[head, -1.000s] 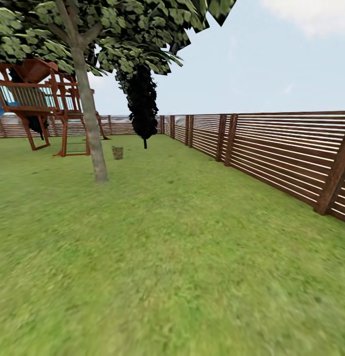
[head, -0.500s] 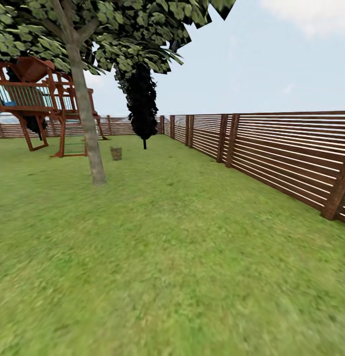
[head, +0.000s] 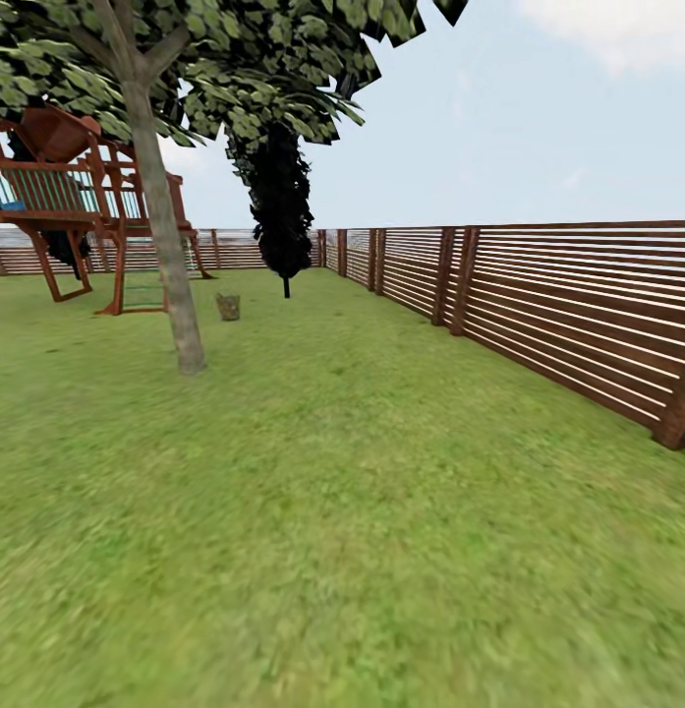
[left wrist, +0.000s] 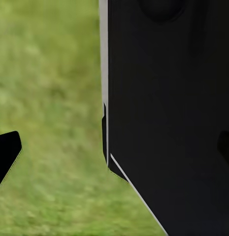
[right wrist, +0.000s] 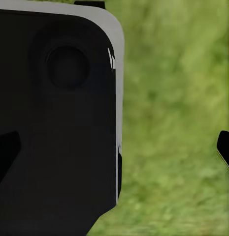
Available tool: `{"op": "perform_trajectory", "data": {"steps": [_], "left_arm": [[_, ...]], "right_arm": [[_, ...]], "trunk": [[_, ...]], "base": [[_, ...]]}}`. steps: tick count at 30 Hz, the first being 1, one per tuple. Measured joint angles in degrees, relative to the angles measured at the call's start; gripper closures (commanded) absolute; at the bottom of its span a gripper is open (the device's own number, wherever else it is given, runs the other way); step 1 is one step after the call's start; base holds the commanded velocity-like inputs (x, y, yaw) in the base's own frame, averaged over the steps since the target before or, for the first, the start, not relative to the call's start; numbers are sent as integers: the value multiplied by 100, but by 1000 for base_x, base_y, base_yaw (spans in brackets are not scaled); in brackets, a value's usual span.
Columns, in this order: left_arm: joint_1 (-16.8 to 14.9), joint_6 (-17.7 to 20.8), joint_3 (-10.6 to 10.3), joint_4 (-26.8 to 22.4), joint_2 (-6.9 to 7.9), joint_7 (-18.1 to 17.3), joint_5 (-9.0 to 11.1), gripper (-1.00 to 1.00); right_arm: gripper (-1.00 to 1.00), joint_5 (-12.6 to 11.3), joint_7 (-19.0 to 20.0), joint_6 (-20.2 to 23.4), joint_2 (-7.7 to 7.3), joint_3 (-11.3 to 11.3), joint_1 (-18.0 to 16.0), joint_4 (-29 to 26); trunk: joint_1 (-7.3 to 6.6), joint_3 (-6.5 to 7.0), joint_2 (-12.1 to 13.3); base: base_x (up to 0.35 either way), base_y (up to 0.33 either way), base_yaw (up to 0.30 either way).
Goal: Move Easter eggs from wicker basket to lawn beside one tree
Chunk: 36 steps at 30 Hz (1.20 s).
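Left gripper point(left wrist: 116, 147): in the left wrist view one black fingertip point(left wrist: 6, 152) pokes in at one edge and a second dark tip sits at the opposite edge; the two stand wide apart with nothing between them but a large black robot panel point(left wrist: 168, 108) and grass behind.

Right gripper point(right wrist: 114, 147): in the right wrist view a black fingertip point(right wrist: 225, 147) shows at one edge and another dark tip at the other edge, spread apart and holding nothing; a black panel with a pale rim point(right wrist: 60, 123) lies behind the gap.

Lawn point(head: 362, 511): blurry green grass lies beyond both pairs of fingers and spreads across the whole near ground of the head view.

Tree point(head: 165, 236): grey-brown mottled trunk, standing upright on the grass in the middle distance at the left, green leaf clusters overhead.

Wicker basket point(head: 228, 307): a small brownish shape on the grass just beyond and to the right of the trunk, far from both grippers; too small to tell what lies in it.

Fence point(head: 558, 305): brown slatted boards running along the right side and across the back.

Play tower point(head: 77, 206): reddish-brown wooden frame behind the trunk, at the far left.

Dark tree point(head: 281, 202): black foliage on a thin stem, near the far fence corner.
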Motion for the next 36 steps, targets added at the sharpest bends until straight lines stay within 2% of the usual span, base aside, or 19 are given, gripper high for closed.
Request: {"op": "perform_trajectory", "data": {"steps": [36], "left_arm": [[0, 0, 2, -2, 0, 0, 3, -100]], "right_arm": [[-100, -1, 0, 0, 0, 0, 2, 0]], "trunk": [[0, 0, 0]], "base": [[337, 0, 0]]}}
